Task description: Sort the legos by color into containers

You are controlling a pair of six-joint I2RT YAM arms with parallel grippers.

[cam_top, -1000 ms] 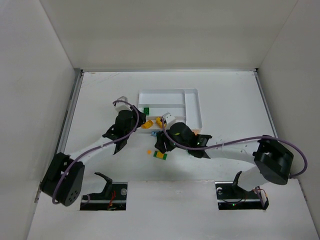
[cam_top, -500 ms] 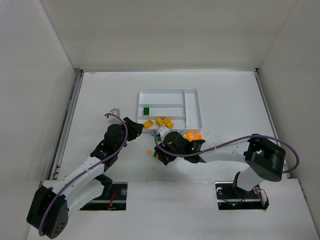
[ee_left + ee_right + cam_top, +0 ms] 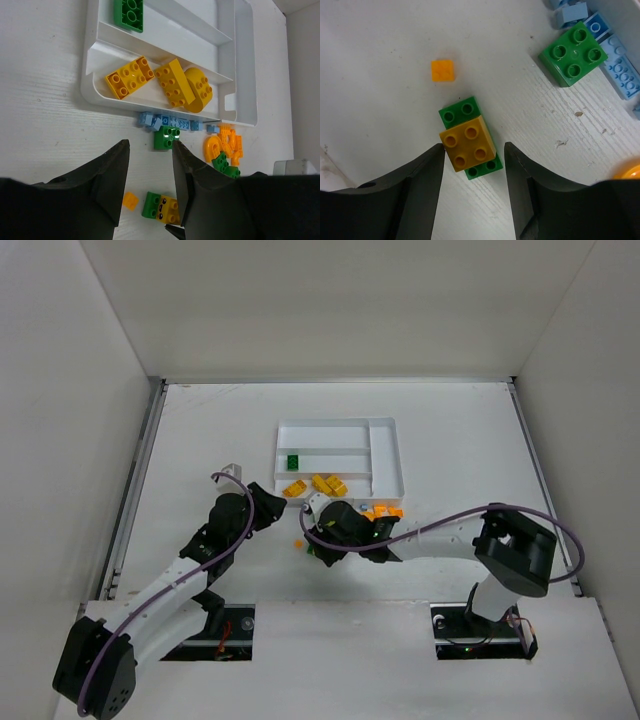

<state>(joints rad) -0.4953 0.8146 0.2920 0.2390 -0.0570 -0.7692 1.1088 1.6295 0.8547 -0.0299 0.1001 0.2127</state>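
Observation:
The white tray (image 3: pixel 340 422) lies mid-table; one section holds a green lego (image 3: pixel 129 12), the section nearest me three yellow legos (image 3: pixel 172 82). On the table beside it lie light blue legos (image 3: pixel 165 121), a green lego (image 3: pixel 166 137) and orange pieces (image 3: pixel 225 145). My left gripper (image 3: pixel 150 145) hovers open and empty just short of that green lego. My right gripper (image 3: pixel 473 147) is open, its fingers on either side of a yellow lego stacked on a green one (image 3: pixel 467 140), with a gap at the right finger.
A small orange lego (image 3: pixel 442 70) lies loose just beyond the stack. Another green lego (image 3: pixel 572 54) and light blue ones (image 3: pixel 615 55) sit further back. White walls enclose the table on three sides.
My left arm has drawn back from the tray toward the near edge. My right gripper has moved left and nearer, down over the yellow-on-green stack, its jaws narrowing.

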